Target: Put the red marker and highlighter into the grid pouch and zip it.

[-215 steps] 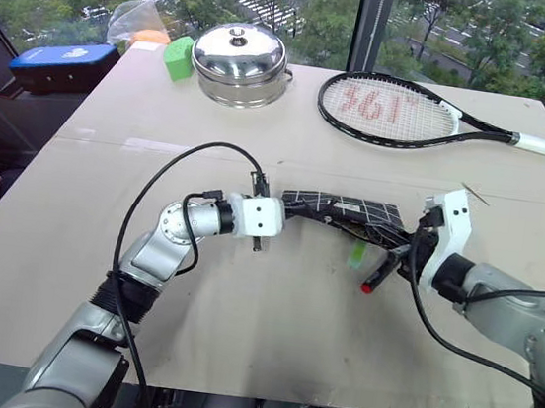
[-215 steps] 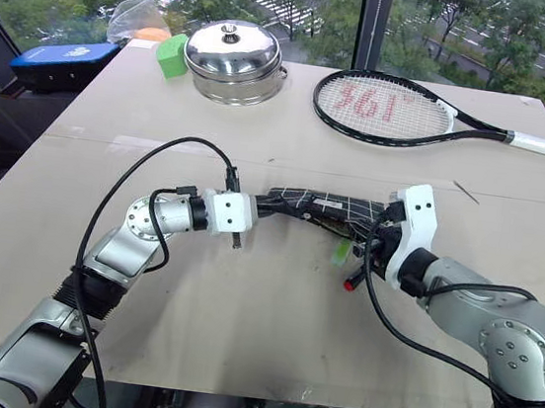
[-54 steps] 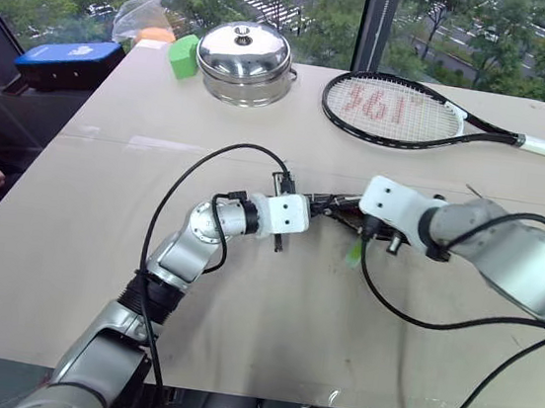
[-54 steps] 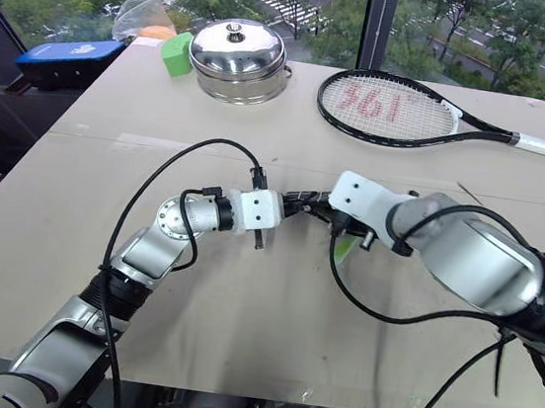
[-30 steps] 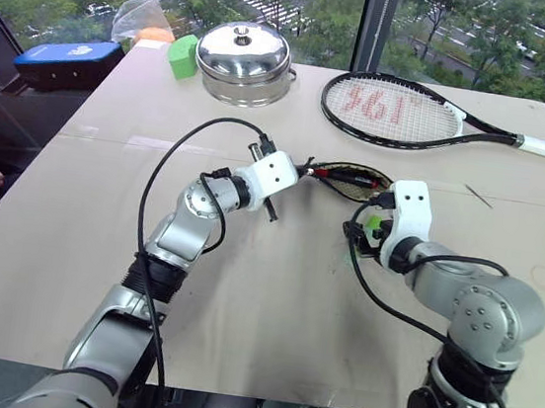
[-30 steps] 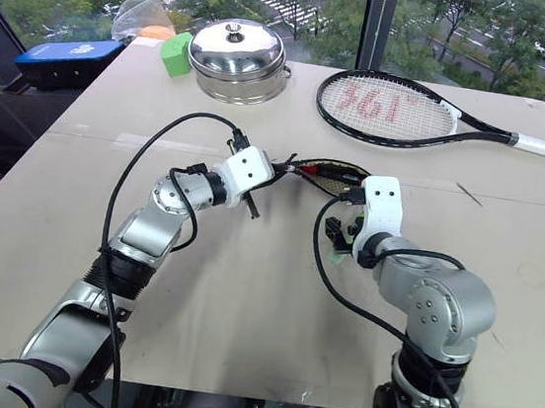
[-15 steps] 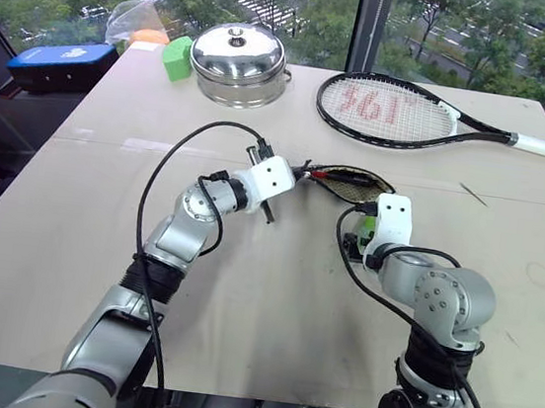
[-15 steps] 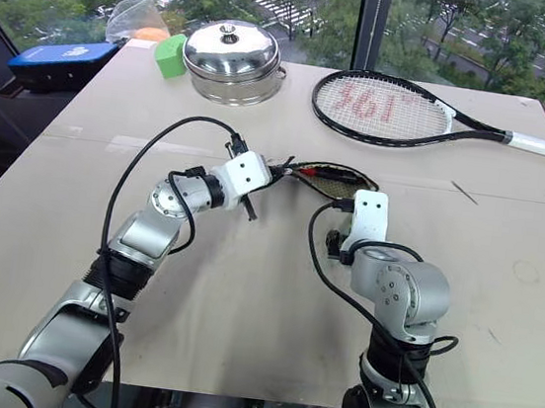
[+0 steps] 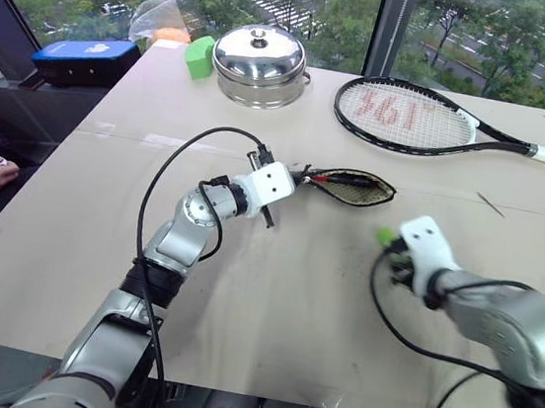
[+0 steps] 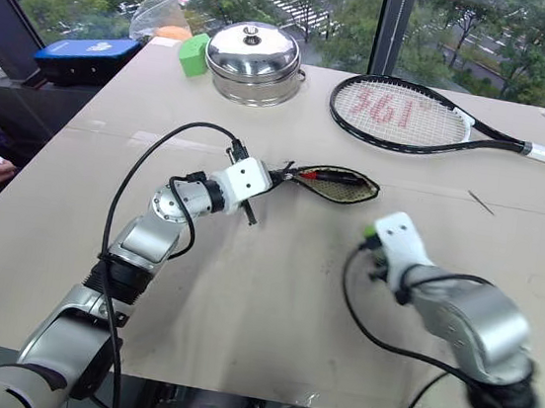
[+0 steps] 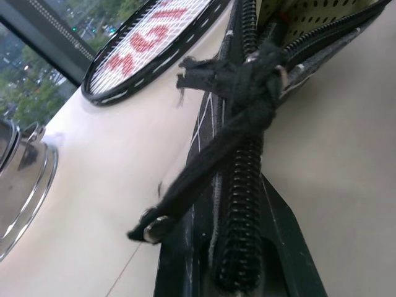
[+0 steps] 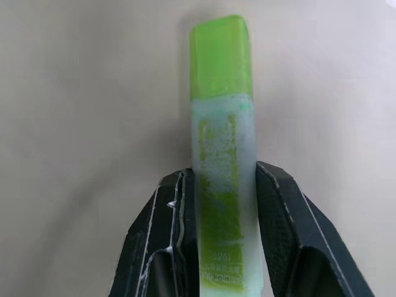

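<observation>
Right gripper (image 12: pixel 223 185) clamps the stubby green highlighter (image 12: pixel 221 148) near the black grid pouch (image 9: pixel 354 187), whose mouth the closed left gripper (image 9: pixel 294 178) holds. Next: carry the highlighter into that mouth beside the red-capped marker (image 9: pixel 330 178).

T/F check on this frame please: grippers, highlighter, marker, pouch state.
1. The right gripper is shut on the highlighter. True: both fingers press its sides.
2. The grid pouch is zipped closed. False: its mouth gapes open, showing the pale lining.
3. The red marker lies loose on the table by the racket. False: it sits inside the pouch's open mouth.
4. The left gripper holds the pouch at its zipper end. True: it pinches that end, next to the pull cord.
5. The highlighter is already in the pouch. False: it is in the right gripper, apart from the pouch.
</observation>
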Controlling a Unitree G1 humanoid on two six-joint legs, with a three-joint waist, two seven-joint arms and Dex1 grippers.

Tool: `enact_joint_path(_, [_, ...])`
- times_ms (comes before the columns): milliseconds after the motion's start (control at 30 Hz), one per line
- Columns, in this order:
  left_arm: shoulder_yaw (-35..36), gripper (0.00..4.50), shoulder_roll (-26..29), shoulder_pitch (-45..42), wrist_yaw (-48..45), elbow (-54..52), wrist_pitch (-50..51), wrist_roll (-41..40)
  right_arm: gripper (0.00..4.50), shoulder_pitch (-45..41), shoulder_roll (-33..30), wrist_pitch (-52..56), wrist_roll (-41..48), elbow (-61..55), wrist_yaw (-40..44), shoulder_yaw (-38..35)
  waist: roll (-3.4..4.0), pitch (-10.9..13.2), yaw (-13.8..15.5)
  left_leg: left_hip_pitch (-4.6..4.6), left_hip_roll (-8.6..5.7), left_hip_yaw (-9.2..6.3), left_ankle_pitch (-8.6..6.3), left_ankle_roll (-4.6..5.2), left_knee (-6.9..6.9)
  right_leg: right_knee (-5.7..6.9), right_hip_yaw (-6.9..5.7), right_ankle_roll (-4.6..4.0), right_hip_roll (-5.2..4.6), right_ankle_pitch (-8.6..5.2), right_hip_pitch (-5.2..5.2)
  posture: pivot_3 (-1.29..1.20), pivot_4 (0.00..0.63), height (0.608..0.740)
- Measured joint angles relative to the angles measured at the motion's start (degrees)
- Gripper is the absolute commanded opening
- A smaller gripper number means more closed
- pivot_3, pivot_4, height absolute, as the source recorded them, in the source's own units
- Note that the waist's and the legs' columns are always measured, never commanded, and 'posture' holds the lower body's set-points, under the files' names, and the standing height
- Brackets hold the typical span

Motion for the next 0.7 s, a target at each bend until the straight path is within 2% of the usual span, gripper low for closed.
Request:
enact_joint_path(67, [-0.2,0.00,-0.5,-0.1,-0.3,0.0,-0.3,-0.3,0.71,1.8,-6.0,-1.5,0.6,-2.2,4.5,0.0,0.16,0.1,-0.1,-0.03,0.00,0.02,0.00,0.00,-0.01,0.00,0.01,0.01,-0.01,0.00,-0.03,0.00,0.150,0.740])
enact_joint_path(133, [-0.2,0.00,-0.3,-0.2,-0.7,0.1,-0.7,-0.6,0.71,3.5,-15.9,-4.7,2.2,-5.8,12.4,-0.2,0.29,0.3,-0.4,-0.04,0.02,0.00,0.00,0.01,-0.04,-0.01,-0.01,0.02,0.02,0.00,-0.05,0.00,0.150,0.740])
enact_joint_path(167, [-0.2,0.00,-0.1,-0.2,-1.0,0.1,-1.3,-0.6,0.70,3.3,-23.6,-8.5,2.4,-8.7,18.1,-0.3,0.37,0.4,-0.9,-0.02,0.04,-0.01,0.00,0.00,-0.05,0.00,-0.02,0.03,0.05,0.00,-0.07,0.00,0.150,0.740])
enact_joint_path(200, [-0.2,0.00,-0.1,-0.2,-1.1,0.2,-1.3,-0.6,0.70,3.1,-24.2,-8.8,2.4,-8.9,18.5,-0.3,0.36,0.4,-0.9,-0.02,0.05,-0.01,0.00,0.00,-0.06,0.00,-0.02,0.03,0.06,0.00,-0.07,0.00,0.150,0.740])
enact_joint_path(267, [-0.9,0.00,-0.4,-0.8,-1.6,0.5,-2.6,-0.5,0.70,0.3,-32.6,-16.4,0.3,-10.9,25.2,-0.4,0.33,0.6,-1.4,0.05,0.15,0.00,-0.01,-0.02,-0.10,-0.03,0.05,0.04,0.22,-0.01,-0.11,0.00,0.150,0.740])
enact_joint_path(300, [-1.1,0.00,-0.4,-0.9,-1.7,0.5,-2.7,-0.5,0.70,-1.5,-33.9,-18.1,-0.9,-10.9,26.5,0.1,0.31,0.6,-1.4,0.06,0.17,0.01,-0.01,-0.02,-0.10,-0.02,0.06,0.04,0.24,-0.01,-0.11,0.00,0.150,0.740])
enact_joint_path(433, [-2.4,0.00,-1.4,-1.3,-1.7,0.4,-2.9,0.0,0.70,-11.6,-33.5,-22.1,-4.9,-9.5,29.8,5.5,0.22,0.6,-1.6,0.06,0.22,0.00,0.00,-0.04,-0.06,0.00,0.07,0.03,0.26,0.00,-0.11,0.00,0.150,0.740])
enact_joint_path(633, [-3.6,0.00,-3.3,-0.6,-1.7,-2.9,-1.3,0.1,0.70,-24.2,-27.4,-23.1,-16.0,-3.0,31.7,24.3,0.22,0.6,-1.2,-0.08,0.11,0.19,0.15,-0.29,-0.02,-0.01,0.17,0.03,0.08,0.01,-0.26,0.00,0.150,0.740])
enact_joint_path(700, [-3.9,0.00,-3.7,-0.4,-1.7,-4.4,-0.4,0.1,0.70,-26.5,-26.4,-24.1,-19.1,-1.3,32.6,28.1,0.22,0.6,-1.0,-0.09,0.09,0.20,0.16,-0.31,-0.01,-0.01,0.16,0.03,0.06,0.01,-0.26,0.00,0.150,0.740])
